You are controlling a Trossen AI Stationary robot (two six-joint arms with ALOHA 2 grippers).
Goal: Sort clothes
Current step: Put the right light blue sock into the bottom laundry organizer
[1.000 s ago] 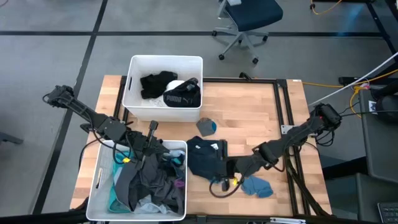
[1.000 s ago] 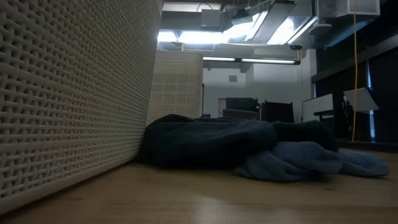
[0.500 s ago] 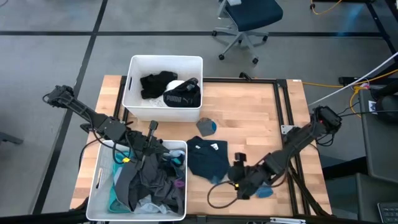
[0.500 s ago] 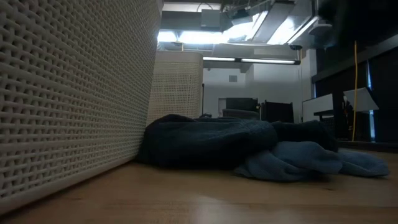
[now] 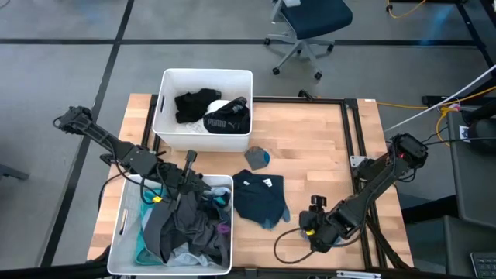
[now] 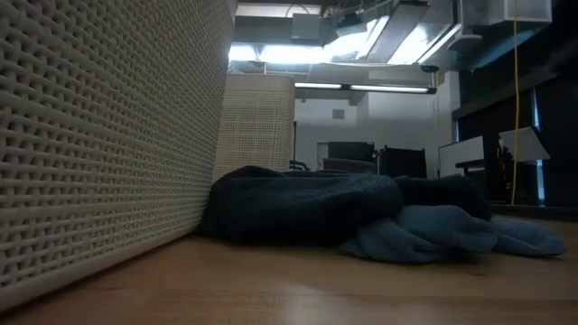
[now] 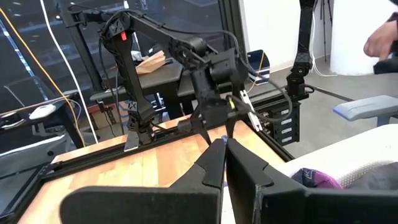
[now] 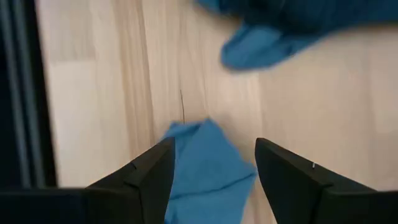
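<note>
Right gripper poised over a small bright blue cloth piece on the wooden table, fingers spread and clear of it.
Dark navy garment flat beside the near white plastic bin heaped with grey clothes; black PUMA garment in the far bin. Left gripper above the near bin, fingers pressed together.

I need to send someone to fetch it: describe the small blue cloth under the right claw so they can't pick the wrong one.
Start at the wooden table and go to its near right part, where the right claw hangs open. The small blue cloth lies flat on the bare wood directly below it. Unlike the larger dark navy garment nearby, it is bright blue and lies alone.
</note>
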